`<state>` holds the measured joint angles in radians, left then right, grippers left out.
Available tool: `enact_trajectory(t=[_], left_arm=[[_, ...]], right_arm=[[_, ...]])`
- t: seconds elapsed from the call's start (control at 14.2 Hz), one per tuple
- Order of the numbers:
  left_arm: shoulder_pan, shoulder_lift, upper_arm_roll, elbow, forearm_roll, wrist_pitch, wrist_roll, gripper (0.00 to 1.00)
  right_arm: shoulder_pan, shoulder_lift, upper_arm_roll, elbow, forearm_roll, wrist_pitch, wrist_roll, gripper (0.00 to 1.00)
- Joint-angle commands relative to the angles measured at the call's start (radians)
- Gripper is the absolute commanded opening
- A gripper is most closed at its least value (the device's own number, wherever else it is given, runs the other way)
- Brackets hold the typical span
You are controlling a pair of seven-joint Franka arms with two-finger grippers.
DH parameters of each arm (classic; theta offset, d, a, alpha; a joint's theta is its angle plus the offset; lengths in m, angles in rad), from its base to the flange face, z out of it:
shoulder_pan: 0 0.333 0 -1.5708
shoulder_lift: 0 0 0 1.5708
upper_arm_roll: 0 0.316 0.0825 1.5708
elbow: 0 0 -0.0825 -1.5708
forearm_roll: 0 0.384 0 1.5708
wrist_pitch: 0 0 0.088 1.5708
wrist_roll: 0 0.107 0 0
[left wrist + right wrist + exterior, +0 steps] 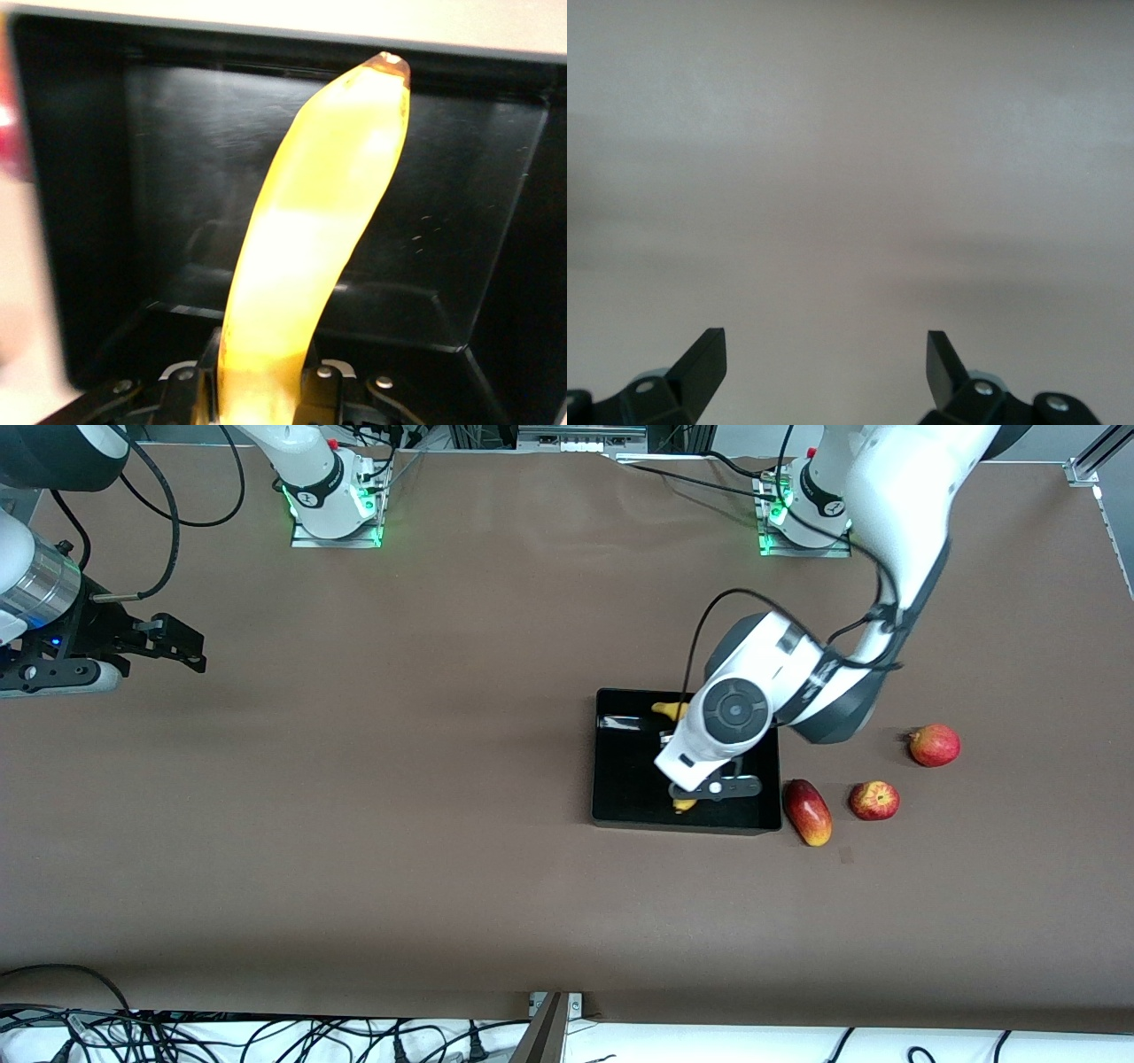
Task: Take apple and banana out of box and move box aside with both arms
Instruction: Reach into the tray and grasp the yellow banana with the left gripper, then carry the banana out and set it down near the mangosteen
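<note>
My left gripper (689, 790) is raised above the black box (625, 784) and is shut on the yellow banana (671, 710). In the left wrist view the banana (310, 239) runs from between my fingers (321, 390) above the box floor (177, 177) toward a wall. It does not touch the floor. The red apple with yellow streaks (873, 800) lies on the table beside the box, toward the left arm's end. My right gripper (188, 655) waits open and empty over bare table at the right arm's end; it also shows in the right wrist view (824, 354).
An oblong red-yellow mango (807, 811) lies right beside the box wall, between the box and the apple. A rounder red fruit with a nub (934, 745) lies farther from the front camera than the apple. The brown table (399, 824) spreads wide between the arms.
</note>
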<state>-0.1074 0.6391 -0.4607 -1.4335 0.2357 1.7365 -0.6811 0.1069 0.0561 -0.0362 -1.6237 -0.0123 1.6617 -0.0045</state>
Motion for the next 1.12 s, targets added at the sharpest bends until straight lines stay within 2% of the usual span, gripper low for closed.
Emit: enact_trajectory(t=[0.0,0.14,0.49,0.56,0.77,0.84,1.05], left_arm=[[0.11,-0.05,0.0,0.015,0.017,-0.159,0.186,0.01],[0.204,-0.07,0.004,-0.025,0.031,-0.182,0.341,0.01],[0.412,-0.144,-0.007,-0.197,0.077,-0.144,0.589,0.0],[0.466,-0.176,-0.031,-0.272,0.077,-0.093,0.619,0.01],[0.609,-0.339,-0.12,-0.607,0.077,0.166,0.634,0.02],[0.632,-0.386,-0.148,-0.687,0.076,0.219,0.634,0.03],[0.637,-0.391,-0.159,-0.813,0.074,0.361,0.634,0.09]], right_arm=[[-0.006,0.001,0.004,0.012,0.003,-0.01,0.003,1.0],[-0.006,0.001,0.004,0.012,0.003,-0.008,0.003,1.0],[-0.006,0.001,0.004,0.012,0.003,-0.01,0.003,1.0],[-0.006,0.001,0.004,0.012,0.003,-0.01,0.003,1.0],[-0.006,0.001,0.004,0.012,0.003,-0.008,0.003,1.0],[-0.004,0.001,0.004,0.012,0.002,-0.008,0.003,1.0],[-0.001,-0.001,0.009,0.013,0.0,-0.01,0.0,1.0]])
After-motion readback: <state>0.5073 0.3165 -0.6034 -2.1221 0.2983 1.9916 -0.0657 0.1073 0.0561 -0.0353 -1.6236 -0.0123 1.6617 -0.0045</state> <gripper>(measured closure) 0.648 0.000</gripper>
